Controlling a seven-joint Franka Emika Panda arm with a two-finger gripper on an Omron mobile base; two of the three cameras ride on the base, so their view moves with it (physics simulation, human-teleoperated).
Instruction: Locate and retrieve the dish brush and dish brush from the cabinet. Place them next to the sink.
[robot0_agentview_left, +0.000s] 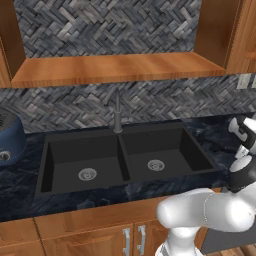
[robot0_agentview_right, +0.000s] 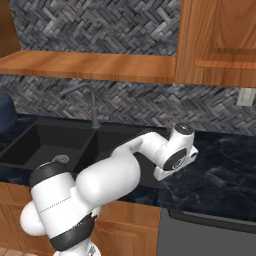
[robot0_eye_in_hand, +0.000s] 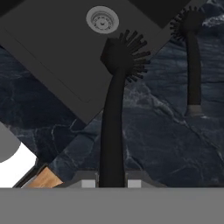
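Dish brush (robot0_eye_in_hand: 114, 109), long-handled, black: clamped by its handle between the closed fingers of the gripper (robot0_eye_in_hand: 112, 181); bristly head poised over the corner of the sink (robot0_eye_in_hand: 65, 52), near a round silver drain (robot0_eye_in_hand: 102, 19), as seen in the hand view. Second dish brush (robot0_eye_in_hand: 192, 57), black: lying on the dark marble counter (robot0_eye_in_hand: 166, 144) just beside the sink's edge, well apart from the held brush. Neither brush discernible in the base views. Sink, matte black, double basin: both drains and slim grey faucet (robot0_agentview_left: 117, 114) shown whole in the left base view; partly hidden behind the arm in the right base view. Cabinet (robot0_agentview_left: 117, 67), orange-brown wood: one long shelf board, bare in both base views. Navy-blue appliance (robot0_agentview_left: 9, 137): at the counter's left, left base view. Wall outlet (robot0_agentview_right: 244, 97): on the herringbone backsplash, right base view. Open counter to the right of the sink, broad and unobstructed in the right base view.
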